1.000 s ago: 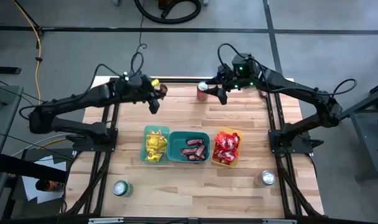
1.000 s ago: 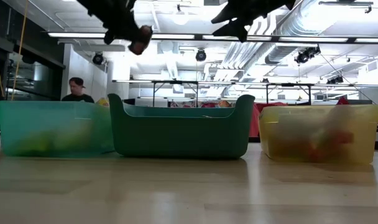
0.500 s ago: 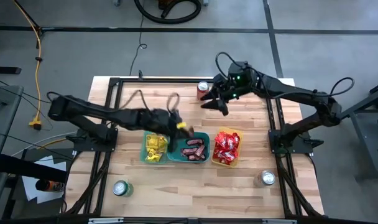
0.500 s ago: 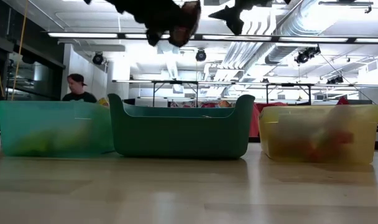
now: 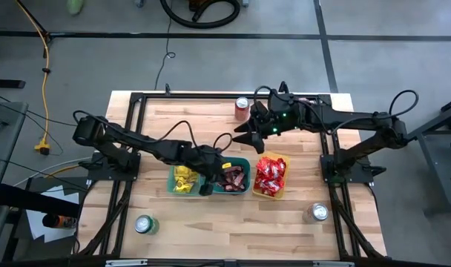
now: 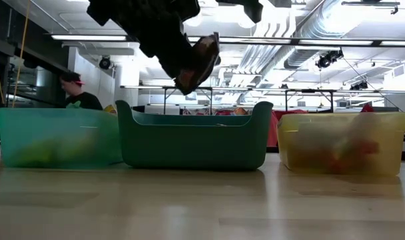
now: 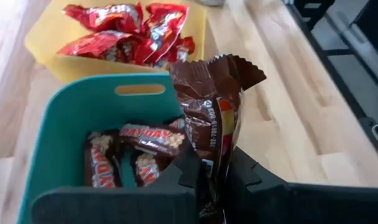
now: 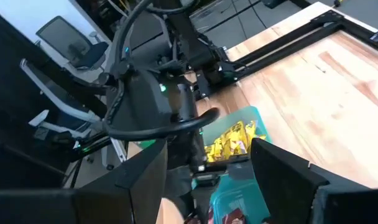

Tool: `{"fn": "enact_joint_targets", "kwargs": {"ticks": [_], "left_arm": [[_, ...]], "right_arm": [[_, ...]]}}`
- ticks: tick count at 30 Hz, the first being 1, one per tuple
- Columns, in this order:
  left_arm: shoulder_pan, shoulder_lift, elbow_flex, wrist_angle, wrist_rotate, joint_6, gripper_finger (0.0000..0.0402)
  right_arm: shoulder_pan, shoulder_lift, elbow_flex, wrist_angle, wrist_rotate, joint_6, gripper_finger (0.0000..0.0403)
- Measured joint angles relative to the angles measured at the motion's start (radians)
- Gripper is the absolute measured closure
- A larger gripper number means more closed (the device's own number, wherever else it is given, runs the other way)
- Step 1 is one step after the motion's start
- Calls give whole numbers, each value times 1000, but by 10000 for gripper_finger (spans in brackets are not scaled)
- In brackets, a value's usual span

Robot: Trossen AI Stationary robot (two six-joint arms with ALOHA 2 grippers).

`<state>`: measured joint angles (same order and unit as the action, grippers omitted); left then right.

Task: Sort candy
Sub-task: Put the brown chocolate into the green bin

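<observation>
Currently: left gripper (image 7: pixel 211 186) above the green bin (image 5: pixel 225 176), fingers clamped on a brown bar (image 7: pixel 211 118); more brown bars (image 7: pixel 124 155) lie inside. Yellow packets (image 5: pixel 184 176) in the teal bin, red packets (image 5: pixel 270 173) in the yellow bin. Right gripper (image 5: pixel 245 131) hovers farther back, fingers apart, holding nothing.

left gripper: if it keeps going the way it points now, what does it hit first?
Likely the dark brown bars already in the teal bin. The left gripper, shut on a brown bar, points down into that bin. Depth is unclear.
</observation>
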<state>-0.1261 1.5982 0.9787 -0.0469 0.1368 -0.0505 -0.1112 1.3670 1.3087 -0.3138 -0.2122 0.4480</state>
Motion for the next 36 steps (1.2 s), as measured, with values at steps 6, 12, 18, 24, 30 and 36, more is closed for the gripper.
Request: {"fn": "enact_joint_targets", "kwargs": {"ticks": [6, 12, 18, 24, 30, 36], "left_arm": [[0, -13, 0, -21, -58, -53, 341], [1, -26, 0, -110, -111, -101, 265], [1, -60, 6, -111, -150, -158, 189], [18, -209, 24, -100, -148, -158, 155], [64, -426, 20, -50, -171, -149, 155], [101, -621, -105, 134, -204, -132, 156]], "right_arm": [[10, -4, 0, -6, 0, -12, 176], [6, -41, 0, -19, -2, -75, 176], [-11, -99, 0, -43, -4, -111, 176], [-20, -132, 0, -45, 9, -142, 176], [-20, -135, -1, -48, 46, -146, 176], [-20, -135, -1, -48, 46, -135, 176]]}}
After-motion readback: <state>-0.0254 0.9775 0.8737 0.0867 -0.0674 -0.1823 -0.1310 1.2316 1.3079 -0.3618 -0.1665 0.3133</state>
